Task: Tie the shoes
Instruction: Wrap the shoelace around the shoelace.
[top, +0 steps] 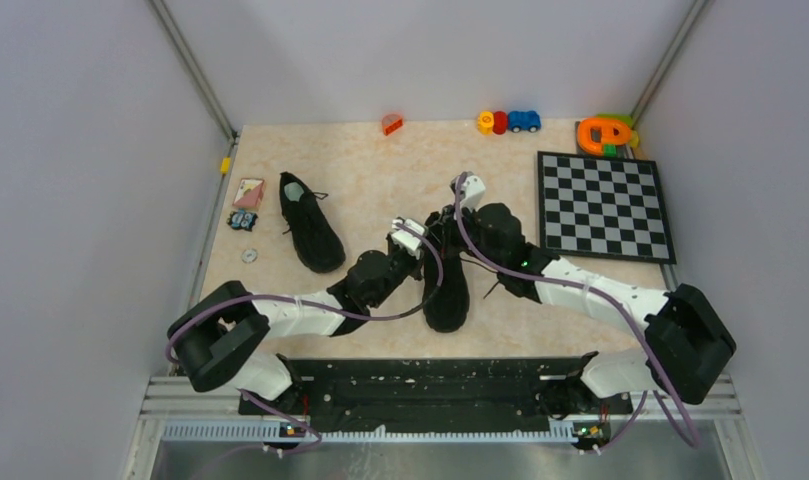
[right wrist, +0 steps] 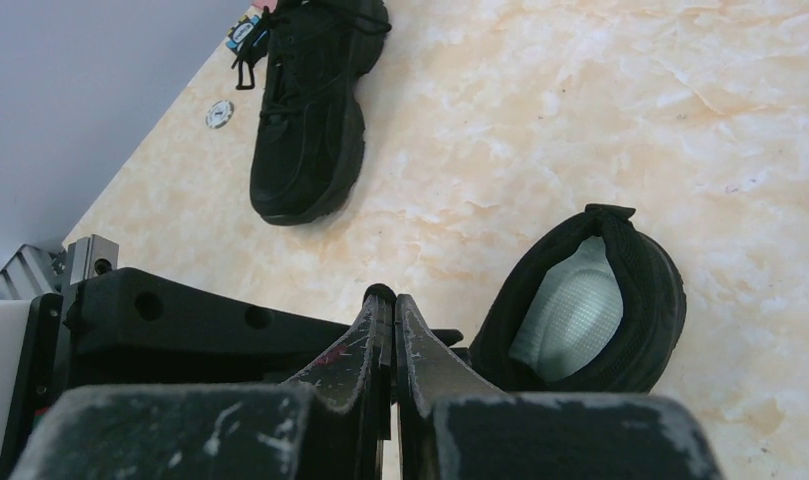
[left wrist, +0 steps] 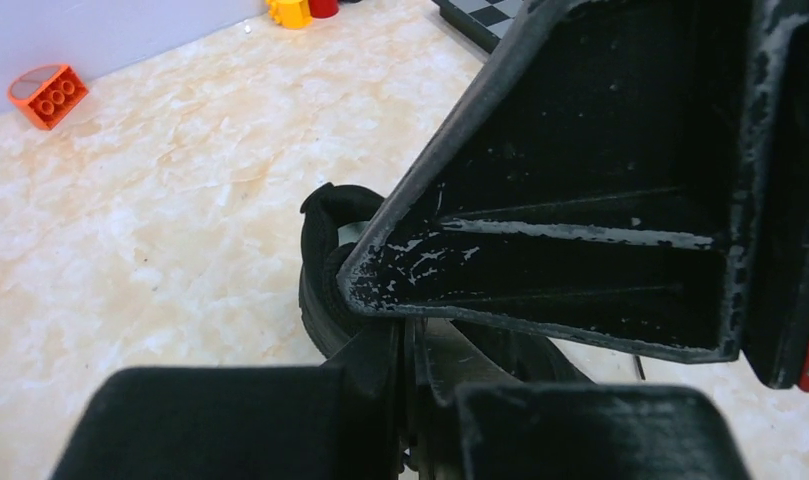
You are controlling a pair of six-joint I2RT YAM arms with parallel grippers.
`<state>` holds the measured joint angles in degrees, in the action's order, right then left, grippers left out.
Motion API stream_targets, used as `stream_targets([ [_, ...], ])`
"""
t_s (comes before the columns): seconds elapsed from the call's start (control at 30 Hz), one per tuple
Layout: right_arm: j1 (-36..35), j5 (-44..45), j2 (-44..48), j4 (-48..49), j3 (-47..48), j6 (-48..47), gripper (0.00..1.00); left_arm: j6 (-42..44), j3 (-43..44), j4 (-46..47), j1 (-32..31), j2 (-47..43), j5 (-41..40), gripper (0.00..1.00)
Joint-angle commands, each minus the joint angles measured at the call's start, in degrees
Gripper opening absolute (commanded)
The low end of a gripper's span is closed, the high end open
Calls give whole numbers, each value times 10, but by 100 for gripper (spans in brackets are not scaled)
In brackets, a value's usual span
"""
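Top external view: both arms are reached in over one shoe [top: 447, 295], which lies on the worktop [top: 380, 160] with its toe toward the arm bases and its collar toward the far wall. The left end effector [left wrist: 404, 375] and the right end effector [right wrist: 388, 305] are brought together above the laced part. They are so close that one black finger of the right one fills much of the left wrist view, just ahead of the left fingertips and to their right.

Both end effectors are closed to a narrow slit. This stance is judged to suit a pinch on the thin laces, one strand to each side. No lace can be made out between either pair of fingers, so whether anything is gripped cannot be told.

Ahead of the right end effector and to its right, the shoe's open collar and pale insole [right wrist: 570, 315] are seen uncovered. The heel is thus left free, and the work is judged to be centred on the tongue and eyelets.

A second shoe [top: 310, 225] is set well apart, ahead and to the left of both end effectors, out of the way of the arms. Lace ends are seen straggling off its side, so it is judged untied and left for later. No finished bow is visible on either shoe.
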<state>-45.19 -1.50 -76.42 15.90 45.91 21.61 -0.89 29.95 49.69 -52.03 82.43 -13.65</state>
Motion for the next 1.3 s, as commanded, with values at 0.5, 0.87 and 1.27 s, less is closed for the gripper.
stream_targets([
  [0.5, 17, 50, 63, -17, 3, 40, 0, -10, 1, 34, 5, -13, 59, 28],
  [0.87, 19, 48, 51, -27, 12, 57, 0, 20, -31, 53, 5, -60, 28, 61],
  [1.27, 18, 39, 49, -28, 21, 67, 0, 54, 2, 49, 4, -46, 39, 63],
])
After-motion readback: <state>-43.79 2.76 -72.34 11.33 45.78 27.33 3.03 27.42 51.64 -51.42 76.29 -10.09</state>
